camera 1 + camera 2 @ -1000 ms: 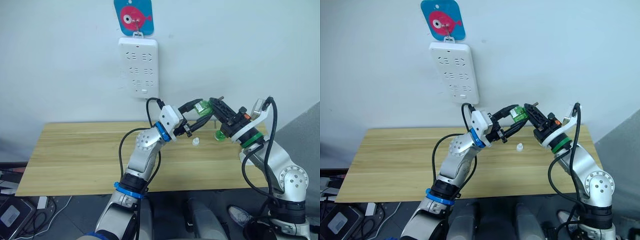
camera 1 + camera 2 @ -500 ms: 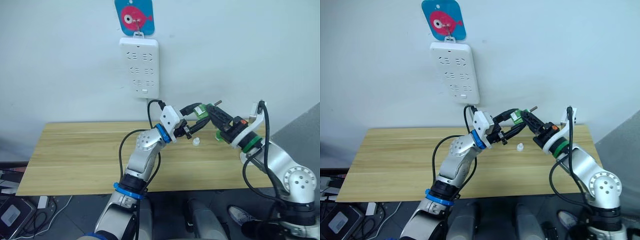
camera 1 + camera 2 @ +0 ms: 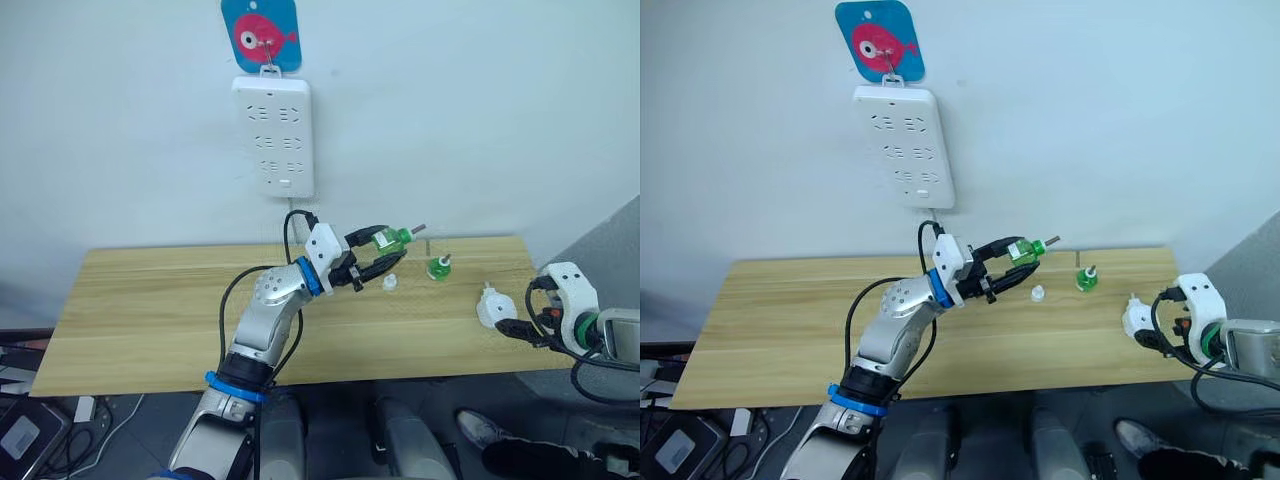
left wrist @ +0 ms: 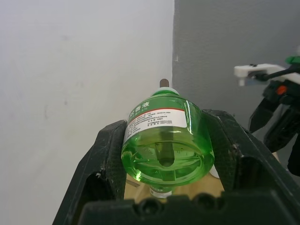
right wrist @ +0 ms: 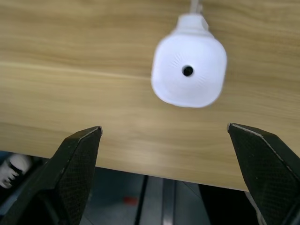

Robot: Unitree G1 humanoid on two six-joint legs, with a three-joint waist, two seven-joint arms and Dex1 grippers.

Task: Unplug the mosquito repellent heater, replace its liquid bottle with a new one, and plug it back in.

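Observation:
My left gripper point(image 3: 381, 251) is shut on a green liquid bottle point(image 3: 386, 239), holding it tilted above the back of the wooden table point(image 3: 150, 310); in the left wrist view the bottle point(image 4: 168, 140) sits tight between both fingers. A second green bottle point(image 3: 438, 267) stands upright on the table to its right. The white mosquito repellent heater point(image 3: 492, 306) lies near the table's right end. My right gripper point(image 5: 164, 129) hangs open just above the heater point(image 5: 189, 77), touching nothing.
A small white cap point(image 3: 390, 283) lies on the table below the held bottle. A long white power strip point(image 3: 272, 135) hangs on the wall under a blue fish card point(image 3: 261, 33). The table's front edge runs right under my right gripper.
My right gripper has pulled away from the bottle held by the left, swung right and down to the table's right end, and opened. The left gripper keeps the bottle. The view shifted slightly.

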